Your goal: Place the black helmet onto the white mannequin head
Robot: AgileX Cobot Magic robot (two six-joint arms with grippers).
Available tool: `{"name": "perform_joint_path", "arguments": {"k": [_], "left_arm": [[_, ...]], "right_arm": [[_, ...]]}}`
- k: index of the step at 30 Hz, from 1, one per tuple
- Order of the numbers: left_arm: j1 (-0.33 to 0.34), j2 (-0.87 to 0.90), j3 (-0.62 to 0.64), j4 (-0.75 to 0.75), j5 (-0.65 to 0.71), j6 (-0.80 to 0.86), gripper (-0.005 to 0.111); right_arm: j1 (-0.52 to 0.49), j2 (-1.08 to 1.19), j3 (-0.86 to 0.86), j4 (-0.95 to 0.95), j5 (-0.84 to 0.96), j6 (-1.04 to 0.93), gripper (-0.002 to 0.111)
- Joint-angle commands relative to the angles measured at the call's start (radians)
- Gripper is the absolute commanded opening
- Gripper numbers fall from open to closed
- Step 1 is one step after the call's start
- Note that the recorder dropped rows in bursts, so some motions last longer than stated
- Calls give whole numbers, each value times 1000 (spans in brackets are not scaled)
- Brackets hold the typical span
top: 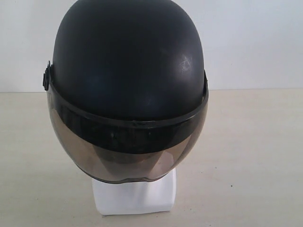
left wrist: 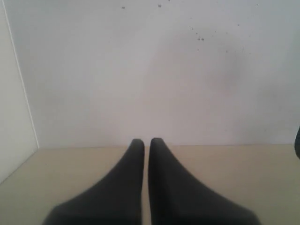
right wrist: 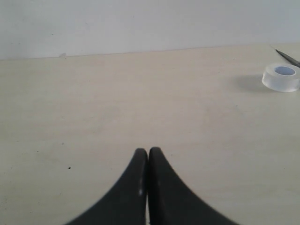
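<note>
Exterior view pretty much says it all: the black helmet [top: 128,61] is sitting on the white mannequin head [top: 135,196], filling the middle and upper left of the frame. Its smoky visor [top: 128,151] is down over the face, so all you see of the head is the squared white base poking out at the lower middle. There's a hinge knob [top: 46,78] on the helmet's left side and a pale scuff [top: 183,64] on the shell toward the upper right.

The wrist views show no more of the helmet than a dark sliver at the right edge of the left one, so I honestly can't tell how far away either gripper is from it. The left gripper [left wrist: 146,142] has its jaws pressed together, just a hairline slit between them, and nothing in it. It hangs over the tabletop [left wrist: 225,173] facing a white wall [left wrist: 140,70], with a second wall panel meeting that one at a corner. The right gripper [right wrist: 148,152] has its fingertips touching too, also holding nothing, and it's pointed out over bare beige tabletop.

As for other stuff, a roll of clear tape [right wrist: 281,77] sits well beyond the right gripper and off to one side, with a thin dark pointed thing [right wrist: 288,57] near it. I can't make out what that is.

Back in the exterior view, there's open tabletop on both sides of the base, more of it on the right. The tabletop's back edge meets the wall across the middle of the frame.
</note>
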Motion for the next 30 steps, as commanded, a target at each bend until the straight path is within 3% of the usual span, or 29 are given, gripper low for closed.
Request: {"name": "perform_joint_path", "arguments": {"k": [1,5,11,30], "left_arm": [[19,-75,20,-76,141,7,4],[19,-108,45,-81,215,7,4],[19,-121,150,-108,207,7,4],[16,-121,150,-59,221,12,4]], "right_arm": [[-3,-6,-1,-1,-10,-3,0],[-3,-6,-1,-1,-10,-3,0],[-3,-6,-1,-1,-10,-3,0],[-3,-6,-1,-1,-10,-3,0]]}}
